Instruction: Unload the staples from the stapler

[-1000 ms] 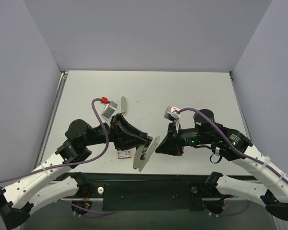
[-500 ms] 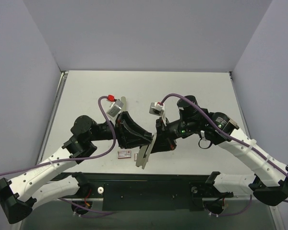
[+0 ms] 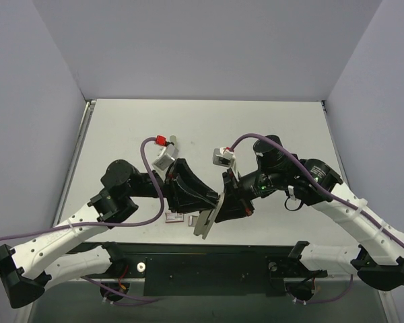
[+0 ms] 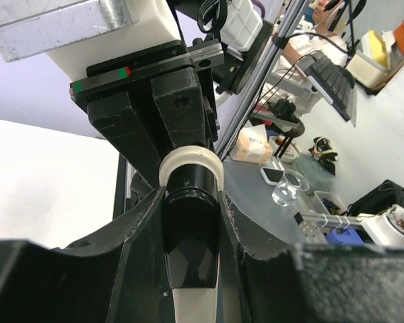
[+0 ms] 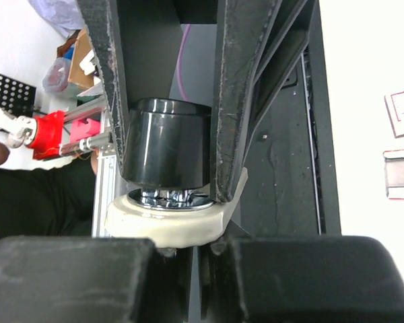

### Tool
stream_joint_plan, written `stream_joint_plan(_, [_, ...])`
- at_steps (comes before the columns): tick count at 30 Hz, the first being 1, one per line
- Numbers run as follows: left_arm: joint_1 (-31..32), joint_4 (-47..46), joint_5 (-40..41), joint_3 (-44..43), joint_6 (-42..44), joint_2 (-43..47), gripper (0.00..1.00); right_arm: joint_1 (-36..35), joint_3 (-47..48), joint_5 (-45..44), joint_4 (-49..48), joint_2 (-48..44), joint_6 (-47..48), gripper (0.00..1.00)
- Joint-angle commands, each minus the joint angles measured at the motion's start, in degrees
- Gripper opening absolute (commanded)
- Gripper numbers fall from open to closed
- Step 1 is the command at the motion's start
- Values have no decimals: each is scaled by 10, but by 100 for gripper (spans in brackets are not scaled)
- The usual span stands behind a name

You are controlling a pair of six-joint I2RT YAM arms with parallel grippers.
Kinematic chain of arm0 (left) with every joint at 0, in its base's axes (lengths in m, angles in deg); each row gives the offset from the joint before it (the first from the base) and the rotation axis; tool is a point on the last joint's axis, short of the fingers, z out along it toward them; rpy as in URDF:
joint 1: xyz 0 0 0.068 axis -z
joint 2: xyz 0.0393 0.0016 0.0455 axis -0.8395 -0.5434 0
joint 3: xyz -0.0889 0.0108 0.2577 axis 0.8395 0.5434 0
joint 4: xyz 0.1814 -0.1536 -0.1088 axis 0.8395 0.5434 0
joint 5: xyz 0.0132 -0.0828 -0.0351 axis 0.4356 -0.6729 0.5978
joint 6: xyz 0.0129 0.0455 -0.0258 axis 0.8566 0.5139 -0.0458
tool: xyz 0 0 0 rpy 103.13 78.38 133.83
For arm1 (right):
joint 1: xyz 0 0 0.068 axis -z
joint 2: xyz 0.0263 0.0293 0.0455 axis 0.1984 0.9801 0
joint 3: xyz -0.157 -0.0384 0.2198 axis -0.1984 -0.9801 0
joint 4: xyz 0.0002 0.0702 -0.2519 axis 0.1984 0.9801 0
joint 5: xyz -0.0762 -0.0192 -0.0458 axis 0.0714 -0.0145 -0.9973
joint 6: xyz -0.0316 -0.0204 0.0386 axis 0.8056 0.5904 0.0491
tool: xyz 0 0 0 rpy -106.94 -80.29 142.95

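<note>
The stapler point(image 3: 203, 223), light grey with a black end, hangs over the table's near edge. My left gripper point(image 3: 209, 200) is shut on its upper end. In the left wrist view the black end point(image 4: 188, 229) with its cream rim sits squeezed between my left gripper's point(image 4: 190, 202) fingers. My right gripper point(image 3: 223, 204) comes from the right, fingers together. In the right wrist view its tips point(image 5: 196, 252) rest against the cream rim point(image 5: 168, 225), below the black end. The left arm's fingers point(image 5: 229, 101) clamp that end from the left.
Two small staple strips with red edges lie on the table left of the stapler point(image 3: 174, 217) point(image 3: 190, 219), also in the right wrist view point(image 5: 402, 111) point(image 5: 400, 173). A plain beige-grey bar point(image 3: 174, 140) lies behind the left wrist. The black front rail point(image 3: 209, 266) runs below.
My right arm swung left and its gripper closed the gap to the stapler. My left arm shifted slightly right, still holding the stapler, which now looks narrower. A second strip shows on the table.
</note>
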Motion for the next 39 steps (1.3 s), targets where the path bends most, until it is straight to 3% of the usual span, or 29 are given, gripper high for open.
stream_joint_plan(1, [47, 76, 43, -44, 53, -25, 0, 1, -50, -74, -181, 10, 7, 0])
stream_joint_plan(7, [47, 122, 111, -75, 90, -25, 0, 32, -115, -126, -187, -69, -22, 0])
stream_joint_plan(12, [46, 147, 145, -94, 114, -33, 0, 103, -170, -148, -191, -141, -55, 0])
stream_joint_plan(21, [43, 256, 337, -185, 184, -84, 0, 134, -236, -335, -181, -203, -102, 0])
stream_joint_plan(26, [22, 309, 482, -259, 211, -157, 0, 137, -260, -423, -173, -198, -131, 0])
stream_joint_plan(32, [-42, 323, 525, -317, 199, -246, 0, 136, -304, -501, -188, -185, -163, 0])
stream_joint_plan(39, [-96, 344, 605, -395, 223, -373, 0, 138, -352, -506, -224, -161, -200, 0])
